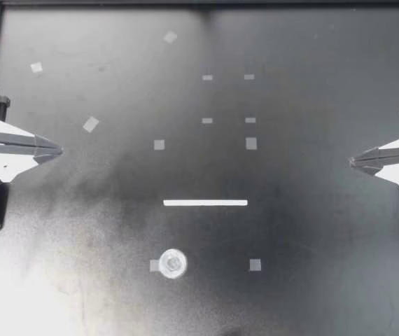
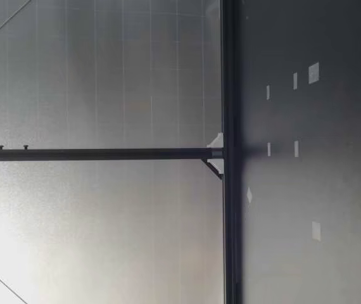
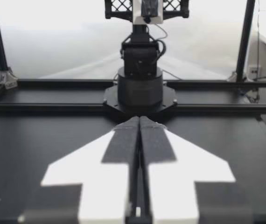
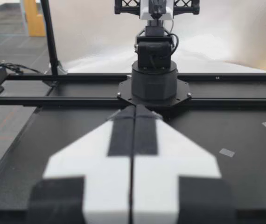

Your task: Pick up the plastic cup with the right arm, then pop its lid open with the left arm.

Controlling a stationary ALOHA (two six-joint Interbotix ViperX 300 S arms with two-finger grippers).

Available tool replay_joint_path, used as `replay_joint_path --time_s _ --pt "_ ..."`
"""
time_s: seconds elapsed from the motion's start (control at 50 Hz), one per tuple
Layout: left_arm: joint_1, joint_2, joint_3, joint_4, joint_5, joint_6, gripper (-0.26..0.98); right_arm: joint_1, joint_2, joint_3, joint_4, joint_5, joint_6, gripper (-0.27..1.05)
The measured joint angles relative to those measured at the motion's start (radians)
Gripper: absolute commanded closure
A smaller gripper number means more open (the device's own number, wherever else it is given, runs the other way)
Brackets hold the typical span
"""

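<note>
Clear round plastic piece (image 1: 173, 263), perhaps a small cup or lid seen from above, stands on the black counter (image 1: 311, 231). It touches a grey tape square (image 1: 155, 265) on its left side and is well apart from both arms. A white strip (image 1: 205, 203) lies flat near it, between it and a cluster of small tape squares (image 1: 251, 143) farther across the counter. My left claw (image 1: 58, 150) hangs at the counter's left edge, fingers pressed together and holding nothing; the left wrist view shows them meeting along their length. My right claw (image 1: 352, 162) hangs at the right edge, likewise pressed together.
</note>
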Motion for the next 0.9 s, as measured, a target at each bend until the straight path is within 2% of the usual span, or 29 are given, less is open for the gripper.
replay_joint_path --time_s 0.08,0.14,0.24,0.34,0.46,0.54,0.64,0.78,0.9 --pt "-0.006 -0.009 0.043 0.000 0.000 -0.009 0.85 0.000 -0.002 0.026 0.000 0.000 0.000 0.92" --pt "-0.011 -0.011 0.061 0.000 0.002 -0.015 0.85 0.000 -0.002 0.051 0.000 0.000 0.000 0.93" --pt "-0.012 -0.005 0.052 -0.003 0.011 -0.017 0.85 0.000 0.008 0.055 0.000 -0.002 0.006 0.93" --pt "-0.026 0.051 -0.006 -0.006 0.072 -0.035 0.85 0.017 0.069 0.044 0.000 0.000 0.018 0.93" --pt "-0.066 0.195 -0.103 -0.008 0.199 -0.060 0.85 0.080 0.242 0.009 0.000 -0.015 0.064 0.93" --pt "-0.092 0.296 -0.138 -0.009 0.222 -0.086 0.85 0.110 0.377 -0.014 0.000 -0.080 0.098 0.90" --pt "-0.118 0.396 -0.153 -0.009 0.201 -0.124 0.85 0.133 0.537 -0.044 0.000 -0.221 0.133 0.79" --pt "-0.190 0.549 -0.156 -0.009 0.106 -0.166 0.85 0.163 0.801 -0.092 0.000 -0.430 0.198 0.47" --pt "-0.242 0.673 -0.160 -0.011 0.026 -0.187 0.85 0.167 0.985 -0.152 -0.002 -0.517 0.244 0.23"
